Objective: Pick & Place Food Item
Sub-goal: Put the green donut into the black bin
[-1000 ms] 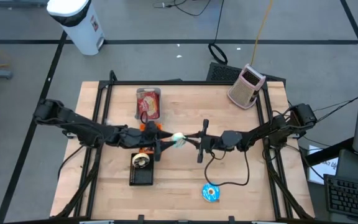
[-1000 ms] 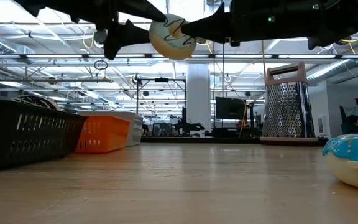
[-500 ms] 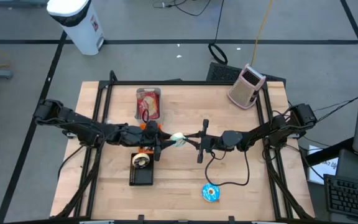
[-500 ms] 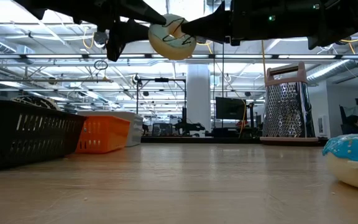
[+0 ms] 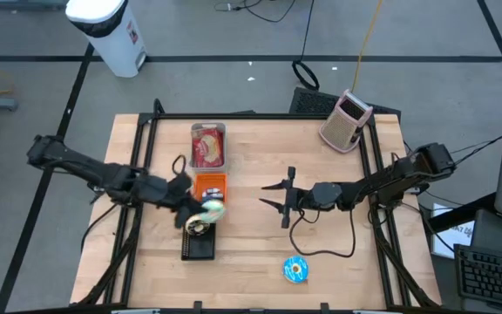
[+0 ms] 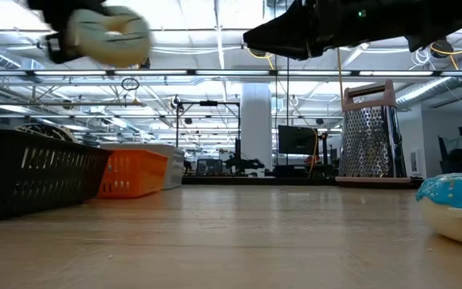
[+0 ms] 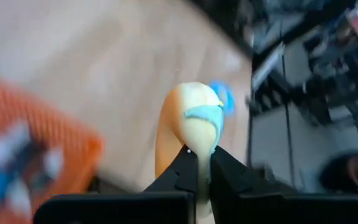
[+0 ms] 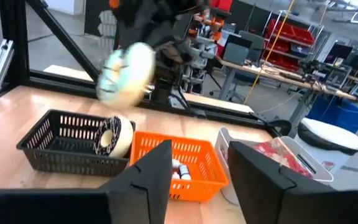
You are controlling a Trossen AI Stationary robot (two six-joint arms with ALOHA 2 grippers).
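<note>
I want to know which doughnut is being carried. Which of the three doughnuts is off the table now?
The pale doughnut in the left gripper, held over the black basket. One lies in that basket; the blue-iced one rests on the table.

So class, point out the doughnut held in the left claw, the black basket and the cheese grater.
doughnut (image 5: 211, 209), high view, its iced top
black basket (image 5: 200, 247), high view, its bare floor
cheese grater (image 6: 366, 142), low view, its perforated face

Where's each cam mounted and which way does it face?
High: overhead, straight down; both arms, black basket.
Low: table height, level across the table; arms overhead, grater.
Left wrist: past the left gripper shut on the donut.
Right wrist: past the open right gripper toward the baskets.
All four show the donut.
</note>
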